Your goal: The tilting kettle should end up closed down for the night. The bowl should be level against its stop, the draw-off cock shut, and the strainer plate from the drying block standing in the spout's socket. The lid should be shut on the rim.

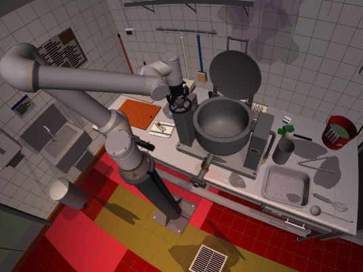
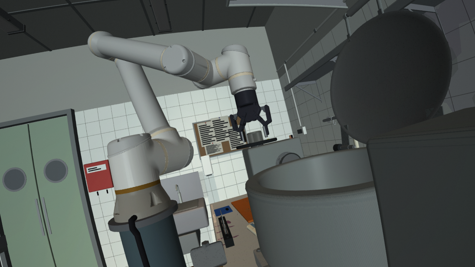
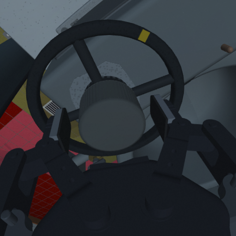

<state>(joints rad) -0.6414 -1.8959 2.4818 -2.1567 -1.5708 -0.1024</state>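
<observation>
The black handwheel (image 1: 179, 105) sits on top of the left pedestal, beside the grey kettle bowl (image 1: 223, 121), which looks level with its mouth upward. My gripper (image 3: 110, 118) is open and empty just above the wheel's round grey hub (image 3: 112, 114), one finger on either side of it. The wheel's rim carries a yellow mark (image 3: 143, 35). The round lid (image 1: 235, 74) stands raised behind the bowl. The draw-off cock (image 1: 206, 164) sticks out low at the front of the kettle. A perforated strainer plate (image 1: 259, 109) stands behind the right pedestal.
Behind the kettle a tiled wall carries a rail with hanging tools (image 1: 200, 57). An orange mat (image 1: 139, 113) lies left of the pedestal. To the right are a grey cup (image 1: 283, 151), a sink basin (image 1: 286, 185) and a red bucket (image 1: 340, 132).
</observation>
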